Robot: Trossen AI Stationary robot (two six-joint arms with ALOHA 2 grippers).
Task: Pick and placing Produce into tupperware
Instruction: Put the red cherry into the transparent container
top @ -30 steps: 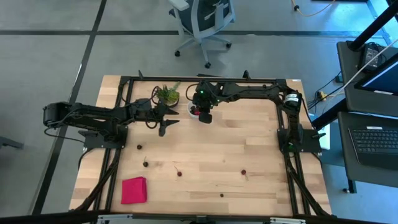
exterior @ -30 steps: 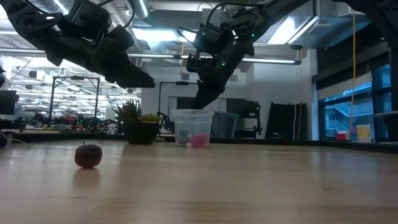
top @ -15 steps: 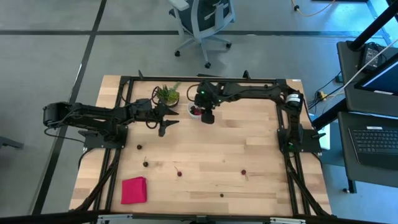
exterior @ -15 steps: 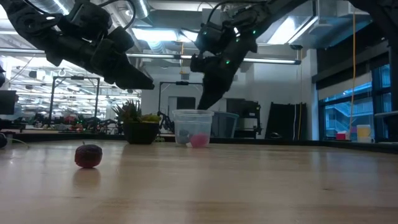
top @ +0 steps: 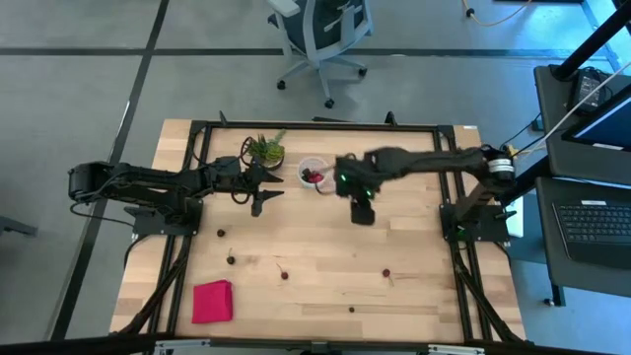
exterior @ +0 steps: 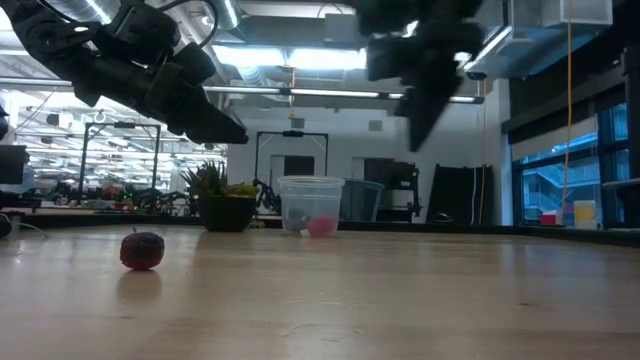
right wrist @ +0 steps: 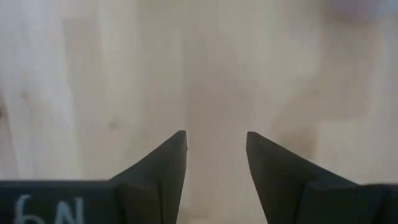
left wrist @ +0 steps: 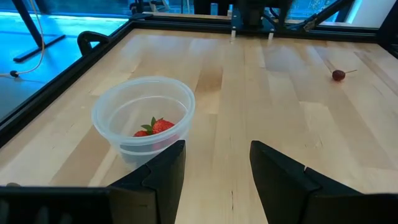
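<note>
a: right gripper (top: 362, 214) over bare wood near the table's middle, fingers spread, holding nothing. left gripper (top: 259, 200) beside the tupperware (top: 314, 175), fingers apart, empty.

b: produce count?

a: two red strawberry-like fruits and some dark produce in the tupperware. five loose produce (top: 231, 259) dots on the table (top: 414, 286), high view. one potted plant (top: 264, 150), one pink cloth (top: 212, 301).

b: hard to see?

a: right arm blurred in low view; loose fruits too small for detail.

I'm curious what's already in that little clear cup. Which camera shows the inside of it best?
The left wrist view: it looks down into the tupperware and shows two red fruits with green leaves. The high view shows only small red and dark spots in the cup; the low view a pink blur through its wall; the right wrist view misses it.
</note>
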